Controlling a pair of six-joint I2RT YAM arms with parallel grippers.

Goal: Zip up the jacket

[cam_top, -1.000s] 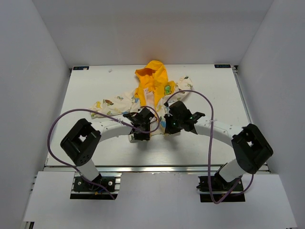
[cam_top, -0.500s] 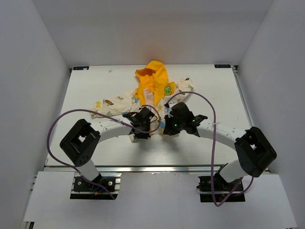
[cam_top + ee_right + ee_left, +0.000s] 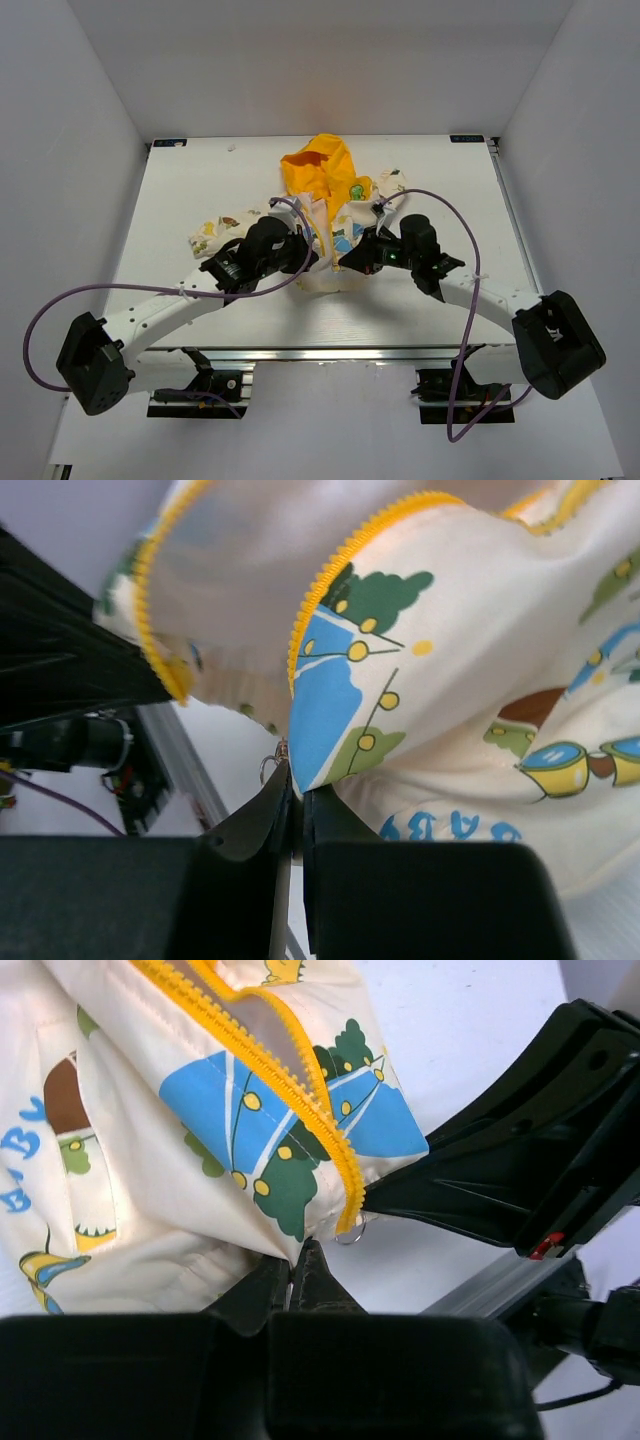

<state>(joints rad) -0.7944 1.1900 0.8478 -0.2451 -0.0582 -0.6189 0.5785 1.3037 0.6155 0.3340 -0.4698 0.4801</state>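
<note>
The jacket [image 3: 322, 182] lies mid-table, yellow hood at the far end, front open. My left gripper [image 3: 310, 262] is shut on its lower hem, at the bottom corner of one front panel [image 3: 250, 1130]. The yellow zipper strip [image 3: 300, 1100] runs down to a small metal ring pull [image 3: 350, 1232] just beside my fingertips. My right gripper [image 3: 347, 262] is shut on the bottom corner of the other front panel [image 3: 400, 680], next to its zipper teeth [image 3: 330, 570] and the ring pull [image 3: 270, 766]. The two grippers face each other closely.
The white table [image 3: 190, 180] is bounded by grey walls on three sides. An aluminium rail [image 3: 320, 353] runs along the near edge. Purple cables [image 3: 440, 215] loop over both arms. The right gripper's black body [image 3: 510, 1160] fills the right side of the left wrist view.
Both arms have stretched out and risen, their elbows swinging outward. The grippers now hold the jacket's bottom corners raised, and the jacket has shifted slightly towards the near edge.
</note>
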